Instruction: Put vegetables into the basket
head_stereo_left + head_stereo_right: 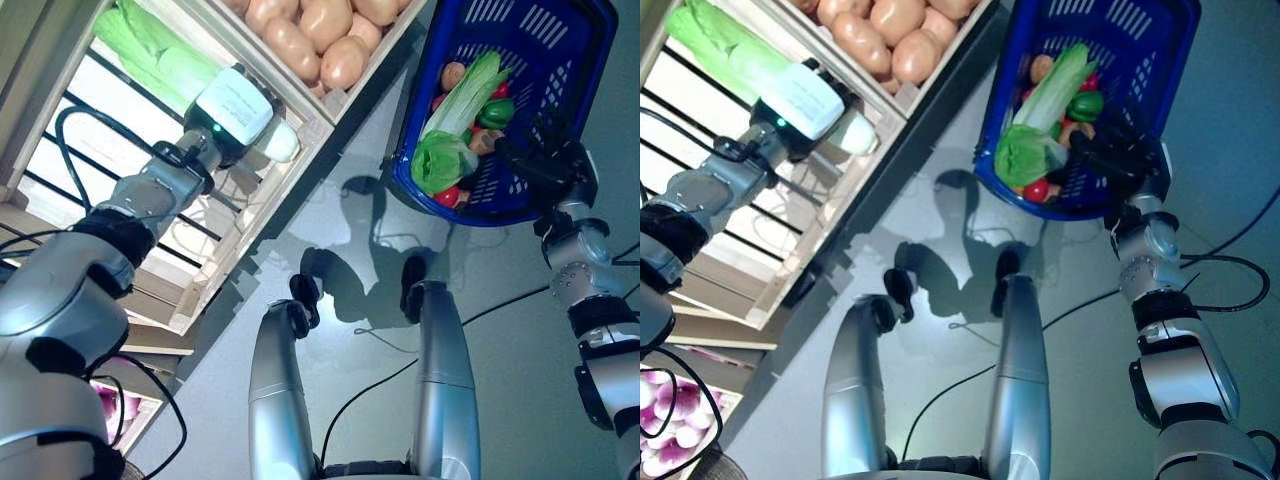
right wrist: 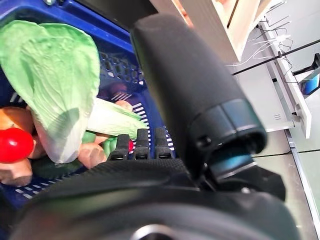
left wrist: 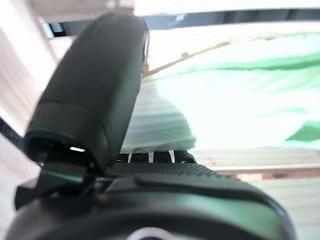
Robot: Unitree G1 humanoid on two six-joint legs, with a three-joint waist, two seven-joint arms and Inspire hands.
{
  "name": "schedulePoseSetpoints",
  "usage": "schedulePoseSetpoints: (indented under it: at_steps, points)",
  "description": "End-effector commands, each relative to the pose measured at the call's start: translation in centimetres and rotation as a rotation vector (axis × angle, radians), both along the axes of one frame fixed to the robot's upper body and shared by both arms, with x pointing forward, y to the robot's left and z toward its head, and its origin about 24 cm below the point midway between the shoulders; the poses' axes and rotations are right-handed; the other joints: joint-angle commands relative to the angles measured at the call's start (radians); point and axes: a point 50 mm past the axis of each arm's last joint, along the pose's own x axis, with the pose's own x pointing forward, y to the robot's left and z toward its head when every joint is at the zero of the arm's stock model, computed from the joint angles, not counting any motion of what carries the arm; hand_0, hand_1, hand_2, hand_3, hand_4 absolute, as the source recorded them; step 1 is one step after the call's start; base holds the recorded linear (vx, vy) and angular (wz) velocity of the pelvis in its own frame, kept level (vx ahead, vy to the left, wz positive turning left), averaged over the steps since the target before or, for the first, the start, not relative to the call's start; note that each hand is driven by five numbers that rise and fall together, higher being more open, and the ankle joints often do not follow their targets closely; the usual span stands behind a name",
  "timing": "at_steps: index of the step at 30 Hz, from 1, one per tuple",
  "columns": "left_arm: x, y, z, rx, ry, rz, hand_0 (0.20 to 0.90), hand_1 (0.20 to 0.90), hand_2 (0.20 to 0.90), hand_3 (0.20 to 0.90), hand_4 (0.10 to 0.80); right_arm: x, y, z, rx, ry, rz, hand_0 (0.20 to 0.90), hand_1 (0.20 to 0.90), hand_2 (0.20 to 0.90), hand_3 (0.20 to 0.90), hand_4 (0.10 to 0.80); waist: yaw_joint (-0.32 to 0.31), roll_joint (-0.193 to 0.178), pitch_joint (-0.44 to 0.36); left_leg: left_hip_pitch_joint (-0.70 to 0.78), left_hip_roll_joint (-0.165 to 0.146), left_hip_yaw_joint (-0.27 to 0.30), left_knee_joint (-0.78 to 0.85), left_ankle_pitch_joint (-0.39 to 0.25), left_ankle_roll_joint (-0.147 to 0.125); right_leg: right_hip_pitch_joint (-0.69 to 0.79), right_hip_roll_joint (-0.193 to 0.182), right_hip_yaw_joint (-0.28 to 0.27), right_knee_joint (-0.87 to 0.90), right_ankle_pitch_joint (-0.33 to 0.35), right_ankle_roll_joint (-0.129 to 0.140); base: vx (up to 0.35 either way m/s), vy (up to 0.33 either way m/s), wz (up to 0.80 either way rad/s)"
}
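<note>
A blue plastic basket hangs at the upper right, my right hand open at its near rim. Inside lie a napa cabbage, a leafy green head, a green pepper, red tomatoes and a potato. My left hand, under its white cover, reaches into a wooden crate at the upper left. There it is open at the pale base of a long napa cabbage, which shows light green past the thumb in the left wrist view.
A neighbouring crate compartment holds several potatoes. Purple onions lie in a lower bin at the bottom left. The crate's wooden front edge runs diagonally between the shelf and the grey floor.
</note>
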Motion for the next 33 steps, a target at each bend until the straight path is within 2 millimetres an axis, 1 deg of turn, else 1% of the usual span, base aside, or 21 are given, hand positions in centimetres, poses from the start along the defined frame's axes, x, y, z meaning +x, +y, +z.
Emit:
schedulePoseSetpoints:
  at_steps: [1,3,4,5,11,18,19,22,23,27,28,29,30,31,32,33]
  points:
    - [0.0,2.3,2.3,0.031,-0.034,0.178,0.900,0.900,0.900,0.900,0.800,-0.1,0.5,4.8,0.042,-0.216,-0.005,0.900,0.900,0.900,0.900,0.800,-0.022,-0.006,-0.003,-0.007,0.013,-0.020,0.029,-0.073,-0.048,0.060,-0.045,0.004,-0.057,0.057,0.050,0.000,0.000,0.00]
    - [0.1,2.5,2.4,0.010,-0.036,0.204,0.900,0.900,0.900,0.900,0.800,-0.1,0.6,4.9,0.044,-0.225,-0.005,0.900,0.900,0.900,0.900,0.800,-0.021,-0.009,-0.003,-0.015,0.012,-0.021,0.031,-0.071,-0.045,0.055,-0.047,0.001,-0.055,0.059,0.050,0.000,0.000,0.00]
    - [0.1,2.6,2.4,-0.007,-0.033,0.210,0.484,0.484,0.484,0.484,0.522,-0.1,0.6,5.0,0.047,-0.229,-0.006,0.900,0.900,0.900,0.900,0.800,-0.020,-0.010,-0.003,-0.018,0.012,-0.021,0.032,-0.070,-0.044,0.052,-0.048,-0.001,-0.054,0.060,0.050,0.000,0.000,0.00]
    - [0.1,2.8,2.4,-0.018,-0.029,0.216,0.300,0.300,0.300,0.300,0.400,-0.1,0.6,5.1,0.049,-0.233,-0.008,0.900,0.900,0.900,0.900,0.800,-0.020,-0.011,-0.003,-0.020,0.012,-0.022,0.032,-0.069,-0.043,0.051,-0.048,-0.002,-0.055,0.060,0.050,0.000,0.000,0.00]
    - [-0.1,2.9,2.5,-0.056,-0.046,0.183,0.300,0.300,0.300,0.300,0.400,-0.4,0.5,5.4,0.056,-0.263,-0.018,0.900,0.900,0.900,0.900,0.800,-0.017,-0.015,-0.003,0.001,0.009,-0.022,0.018,-0.062,-0.046,0.078,-0.038,-0.012,-0.064,0.058,0.049,-0.016,-0.004,0.00]
    - [-0.2,2.9,2.3,-0.074,-0.051,0.138,0.300,0.300,0.300,0.300,0.400,-0.4,0.9,5.1,0.013,-0.262,-0.005,0.900,0.900,0.900,0.900,0.800,-0.014,-0.022,-0.003,0.080,0.016,-0.011,-0.016,-0.055,-0.052,0.159,-0.030,-0.019,-0.090,0.052,0.048,-0.011,-0.013,-0.04]
    - [-0.3,3.0,2.2,-0.095,-0.045,0.125,0.300,0.300,0.300,0.300,0.400,-0.4,0.9,4.9,0.004,-0.252,-0.003,0.900,0.900,0.900,0.900,0.800,-0.014,-0.024,-0.003,0.108,0.019,-0.007,-0.028,-0.051,-0.056,0.186,-0.027,-0.020,-0.098,0.050,0.048,0.000,0.000,0.00]
    - [-0.5,3.3,1.3,-0.117,-0.023,0.095,0.300,0.300,0.300,0.300,0.400,-0.4,1.1,4.0,0.004,-0.226,0.017,0.900,0.900,0.900,0.900,0.800,-0.013,-0.028,-0.003,0.181,0.028,-0.005,-0.064,-0.039,-0.067,0.257,-0.025,-0.022,-0.120,0.047,0.046,0.012,0.007,0.00]
    - [-0.6,3.4,1.1,-0.127,-0.012,0.069,0.300,0.300,0.300,0.300,0.400,-0.4,1.2,3.7,0.004,-0.213,0.028,0.900,0.900,0.900,0.900,0.800,-0.012,-0.031,-0.003,0.229,0.034,-0.006,-0.087,-0.031,-0.071,0.301,-0.023,-0.024,-0.137,0.046,0.044,0.037,0.016,0.00]
    - [-1.1,4.0,0.5,-0.193,-0.013,0.026,0.300,0.300,0.300,0.300,0.400,-0.6,1.5,2.6,-0.029,-0.181,0.027,0.900,0.900,0.900,0.900,0.800,-0.007,-0.038,-0.003,0.318,0.039,-0.004,-0.127,-0.012,-0.073,0.388,-0.022,-0.034,-0.174,0.055,0.038,0.050,-0.003,0.00]
    - [-1.3,4.3,0.2,-0.212,-0.011,0.015,0.300,0.300,0.300,0.300,0.400,-0.7,1.5,2.1,-0.039,-0.168,0.024,0.900,0.900,0.900,0.900,0.800,-0.006,-0.041,-0.009,0.345,0.038,-0.004,-0.146,-0.004,-0.074,0.415,-0.022,-0.040,-0.191,0.058,0.036,0.100,-0.010,-0.01]
    - [-1.5,4.7,-0.6,-0.240,0.003,0.006,0.300,0.300,0.300,0.300,0.400,-0.9,1.6,1.2,-0.041,-0.138,0.024,0.900,0.900,0.900,0.900,0.800,-0.004,-0.044,-0.034,0.377,0.035,-0.003,-0.177,0.011,-0.073,0.447,-0.021,-0.047,-0.220,0.065,0.034,0.129,-0.009,0.01]
    - [-1.7,4.9,-1.0,-0.256,0.009,0.004,0.300,0.300,0.300,0.300,0.400,-0.9,1.6,0.7,-0.041,-0.122,0.024,0.900,0.900,0.900,0.900,0.800,-0.003,-0.046,-0.046,0.396,0.033,-0.002,-0.195,0.018,-0.072,0.466,-0.021,-0.051,-0.235,0.068,0.032,0.082,-0.015,0.01]
    - [-2.0,5.2,-1.5,-0.306,0.015,-0.007,0.300,0.300,0.300,0.300,0.400,-1.1,1.6,0.0,-0.043,-0.096,0.029,0.900,0.900,0.900,0.900,0.800,-0.002,-0.051,-0.066,0.418,0.028,0.003,-0.237,0.059,-0.064,0.490,-0.019,-0.060,-0.279,0.100,0.021,0.066,-0.014,0.01]
    - [-2.2,5.5,-1.9,-0.356,0.021,-0.016,0.300,0.300,0.300,0.300,0.400,-1.3,1.5,-0.6,-0.043,-0.071,0.041,0.900,0.900,0.900,0.900,0.800,0.000,-0.054,-0.084,0.447,0.023,0.004,-0.267,0.070,-0.064,0.524,-0.017,-0.065,-0.313,0.105,0.019,0.112,-0.027,-0.01]
    - [-2.5,5.5,-2.8,-0.495,0.033,-0.056,0.300,0.300,0.300,0.300,0.400,-1.5,1.8,-2.0,-0.043,-0.027,0.063,0.900,0.900,0.900,0.900,0.800,0.006,-0.061,-0.114,0.496,0.016,0.006,-0.310,0.084,-0.062,0.577,-0.016,-0.075,-0.362,0.112,0.015,0.136,-0.021,0.00]
